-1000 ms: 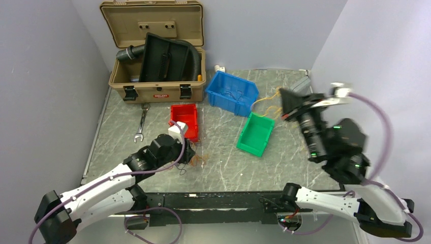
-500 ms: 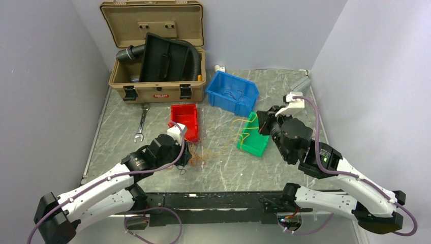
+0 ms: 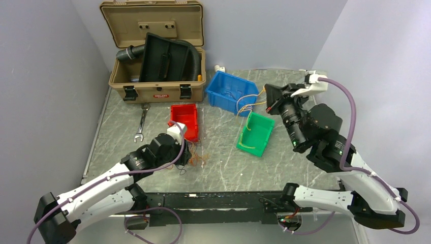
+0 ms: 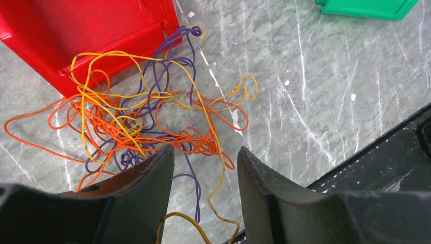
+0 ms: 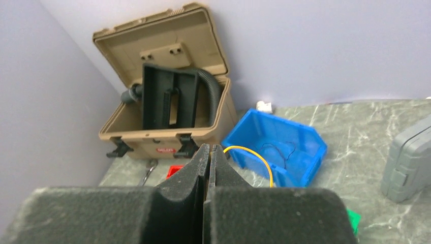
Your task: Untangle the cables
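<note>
Right pincer [image 5: 209, 152], clamped on a yellow cable [image 5: 252, 151], should draw gently while half-open left pincer [image 4: 206, 157] hovers above the tangled cables [image 4: 137, 127].

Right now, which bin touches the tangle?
The red bin: tangled cables overlap its edge; the blue bin and green bin sit apart.

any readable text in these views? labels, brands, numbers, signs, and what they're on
Red badge on the front wall of the tan case: it carries lettering, but it is too small and blurred to read in the top view or the right wrist view.
No other words, numbers or signs can be made out in any view.
</note>
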